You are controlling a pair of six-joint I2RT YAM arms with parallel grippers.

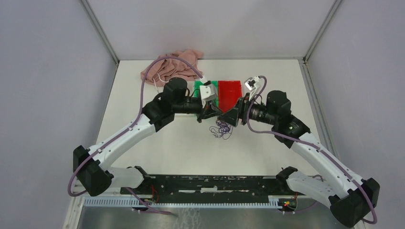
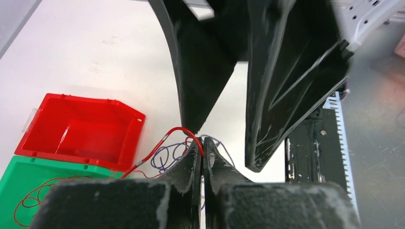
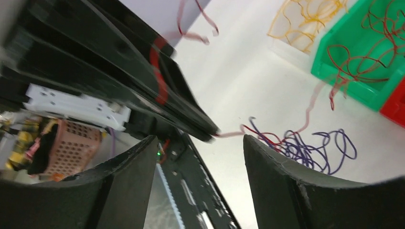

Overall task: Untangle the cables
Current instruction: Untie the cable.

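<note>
The cables lie in a small tangle of purple strands (image 1: 222, 130) on the white table between the two arms; in the left wrist view the purple loops (image 2: 165, 155) sit just behind my fingers. My left gripper (image 2: 203, 141) is shut on a red cable (image 2: 177, 130) that arcs left toward the bins. My right gripper (image 3: 198, 139) stands open right in front of it, with nothing between its fingers (image 3: 296, 186). The purple tangle (image 3: 310, 148) and a red strand lie beyond its right finger. In the top view the left gripper (image 1: 210, 114) and right gripper (image 1: 230, 117) nearly touch.
A red bin (image 2: 81, 131) and a green bin (image 2: 19, 171) holding thin red cables stand side by side behind the tangle. Yellow cables (image 3: 305, 19) lie past the green bin (image 3: 367, 81). A pink garment (image 1: 172, 67) sits at the back left.
</note>
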